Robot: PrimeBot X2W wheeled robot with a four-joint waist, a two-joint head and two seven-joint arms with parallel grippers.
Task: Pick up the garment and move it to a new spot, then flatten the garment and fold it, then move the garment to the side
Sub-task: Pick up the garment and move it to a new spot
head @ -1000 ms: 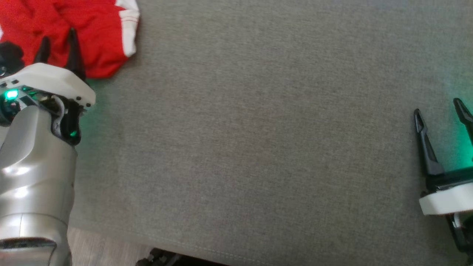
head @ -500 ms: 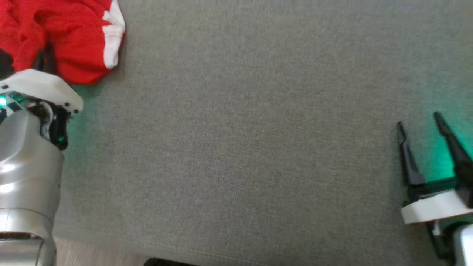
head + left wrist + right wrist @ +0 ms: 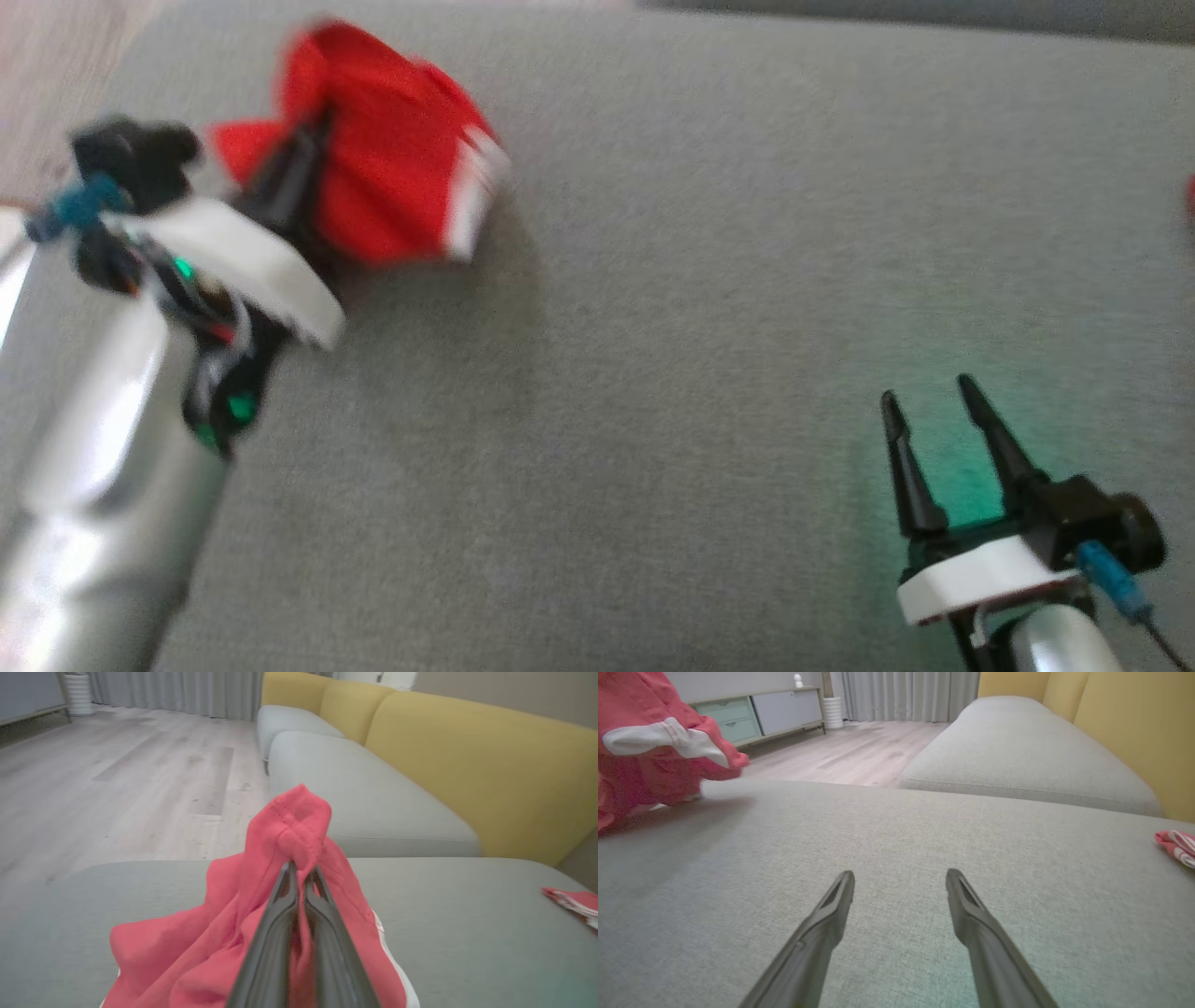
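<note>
In the head view, the red garment is seen bunched at the far left of the grey cushion. It is pinched by the left claw, while the right claw is held spread and empty at the lower right. In the left wrist view, the fingers are closed on a raised fold, with the rest draped below. In the right wrist view, bare cushion is shown ahead. The garment is best carried clear of the surface and lowered onto that bare middle.

Red, white-trimmed garment; grey cushion
</note>
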